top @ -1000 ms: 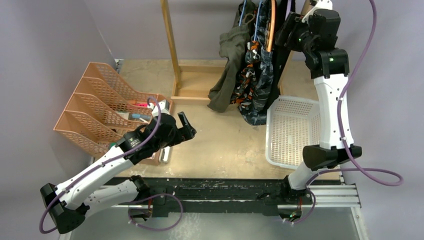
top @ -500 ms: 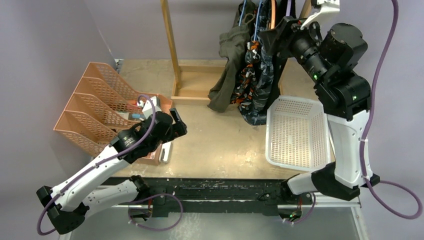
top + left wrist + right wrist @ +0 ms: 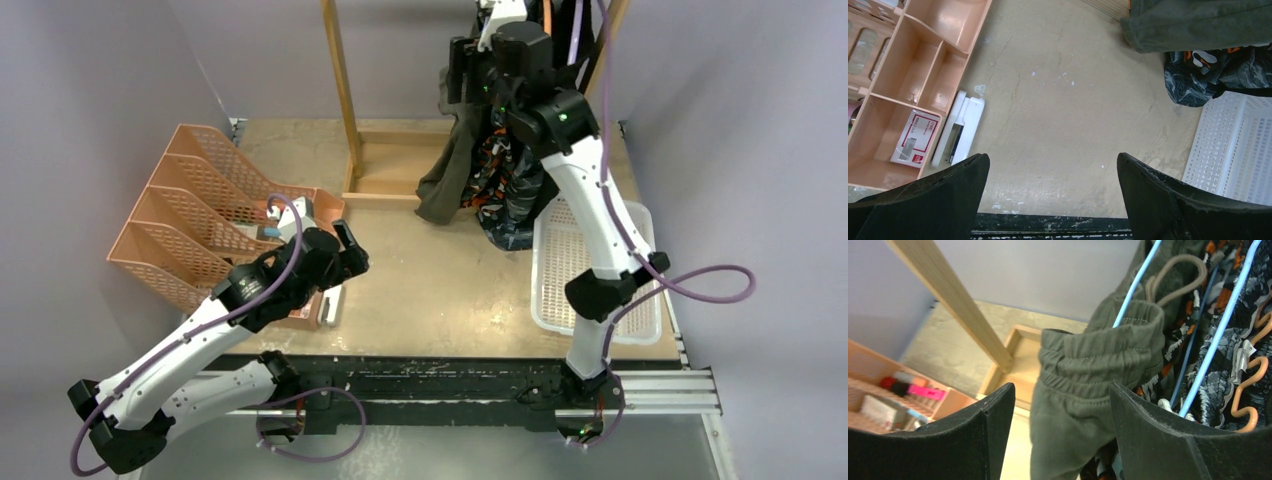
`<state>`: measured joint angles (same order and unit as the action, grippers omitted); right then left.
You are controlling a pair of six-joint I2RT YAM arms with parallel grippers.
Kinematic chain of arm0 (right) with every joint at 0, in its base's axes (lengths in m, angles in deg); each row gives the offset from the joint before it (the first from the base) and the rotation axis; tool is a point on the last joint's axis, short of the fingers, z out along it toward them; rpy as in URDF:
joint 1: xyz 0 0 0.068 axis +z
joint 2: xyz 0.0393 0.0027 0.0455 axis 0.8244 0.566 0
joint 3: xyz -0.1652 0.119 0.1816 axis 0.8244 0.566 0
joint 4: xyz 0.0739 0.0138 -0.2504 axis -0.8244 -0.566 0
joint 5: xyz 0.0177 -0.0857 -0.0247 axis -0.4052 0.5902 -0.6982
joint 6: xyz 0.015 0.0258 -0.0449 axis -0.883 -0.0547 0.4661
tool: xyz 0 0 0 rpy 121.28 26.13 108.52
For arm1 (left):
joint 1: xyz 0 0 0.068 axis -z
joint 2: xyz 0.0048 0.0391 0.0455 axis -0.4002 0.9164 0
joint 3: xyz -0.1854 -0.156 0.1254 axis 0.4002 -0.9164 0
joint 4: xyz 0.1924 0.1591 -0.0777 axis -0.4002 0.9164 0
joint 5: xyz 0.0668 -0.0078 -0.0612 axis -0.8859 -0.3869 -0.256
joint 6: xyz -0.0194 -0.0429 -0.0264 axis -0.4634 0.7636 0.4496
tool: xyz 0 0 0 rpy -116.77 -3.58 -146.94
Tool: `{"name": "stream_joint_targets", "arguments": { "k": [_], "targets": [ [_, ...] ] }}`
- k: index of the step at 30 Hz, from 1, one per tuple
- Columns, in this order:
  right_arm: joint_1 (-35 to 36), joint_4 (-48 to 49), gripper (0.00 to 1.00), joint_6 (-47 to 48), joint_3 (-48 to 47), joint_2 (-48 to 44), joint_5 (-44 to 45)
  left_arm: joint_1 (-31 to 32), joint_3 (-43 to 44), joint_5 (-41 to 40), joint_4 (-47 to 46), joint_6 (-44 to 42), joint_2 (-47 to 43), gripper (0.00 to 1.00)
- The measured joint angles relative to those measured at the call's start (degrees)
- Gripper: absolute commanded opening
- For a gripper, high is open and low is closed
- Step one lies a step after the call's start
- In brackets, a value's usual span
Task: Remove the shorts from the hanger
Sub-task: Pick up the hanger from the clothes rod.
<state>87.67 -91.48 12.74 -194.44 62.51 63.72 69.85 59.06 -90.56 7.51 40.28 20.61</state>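
**Jaws astride olive waistband**

Top: olive green shorts (image 3: 447,175) hang on the rack (image 3: 340,90). Left wrist: left gripper (image 3: 1052,165) wide open, empty. Right wrist: right gripper (image 3: 1063,395) open astride the waistband, ungripped; closing may pinch the blue hanger (image 3: 1134,285) too.

free: tabletop (image 3: 1058,115) between orange organiser (image 3: 935,60) and white basket (image 3: 1238,150) | obstacle: wooden post (image 3: 948,300) left of olive shorts (image 3: 1083,385)
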Motion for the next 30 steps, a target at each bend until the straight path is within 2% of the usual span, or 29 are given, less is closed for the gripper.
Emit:
{"name": "stream_joint_targets", "arguments": {
  "k": [10,15,17,19,23,27,28,30],
  "targets": [
    [0.50,0.57,0.63,2.89,-0.39,3.93,13.49,0.00,-0.24,0.17,0.59,0.07,-0.02,1.00],
    [0.72,2.40,0.57,4.17,-0.33,4.83,16.74,0.00,-0.24,0.57,0.55,0.52,-0.02,1.00],
    [0.90,3.28,0.49,4.63,-0.37,5.51,17.20,0.00,-0.24,0.74,0.55,0.74,-0.02,1.00],
    [1.05,3.82,0.33,4.92,-0.57,6.47,17.16,0.00,-0.24,0.85,0.57,1.03,-0.04,1.00],
    [1.25,4.59,0.12,5.14,-0.98,7.93,16.65,0.00,-0.24,0.85,0.74,1.22,-0.22,0.99],
    [1.22,4.79,0.05,4.35,-0.98,7.43,17.27,0.00,-0.24,0.83,1.03,1.49,-0.90,1.00],
    [1.22,4.72,0.00,4.31,-0.98,7.17,17.20,0.00,-0.24,0.81,1.03,1.51,-1.09,1.00],
    [1.22,4.48,0.00,4.09,-1.09,6.36,16.74,0.00,-0.24,0.81,1.05,1.55,-1.31,0.99]
  ]
}}
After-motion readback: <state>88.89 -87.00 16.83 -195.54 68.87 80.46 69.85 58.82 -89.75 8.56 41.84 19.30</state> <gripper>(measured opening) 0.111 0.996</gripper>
